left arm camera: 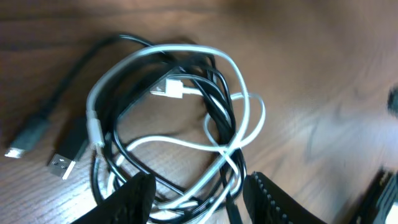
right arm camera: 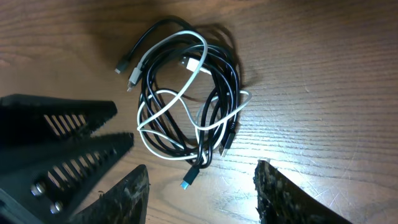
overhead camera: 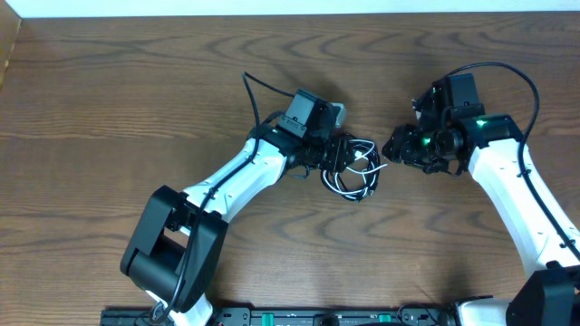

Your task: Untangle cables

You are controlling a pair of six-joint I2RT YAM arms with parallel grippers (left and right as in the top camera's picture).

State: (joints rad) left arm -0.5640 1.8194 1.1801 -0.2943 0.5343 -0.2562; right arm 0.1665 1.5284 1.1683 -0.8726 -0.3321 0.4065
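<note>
A wooden counter seen from above, with two white robot arms reaching in from either side toward a small bundle of cables lying near the middle. In the bundle a thin black cable and a thin white cable are coiled into roughly the same loop, the white one crossing over and under the black strands several times, which is what keeps them locked together. Several plug ends stick out free of the coil: a flat black plug and a smaller one lie just beside it on the wood, and a white plug rests inside the loop. The left pincer hovers above the bundle's edge, its jaws standing apart with the nearest strands lying loose below them, clamped on nothing; it looks placed to pin or grip that side. The right pincer hangs over the opposite side, jaws also spread and empty, the coil just ahead of its fingertips rather than between them. The two probably face each other so that each can take one cable and draw them apart.
</note>
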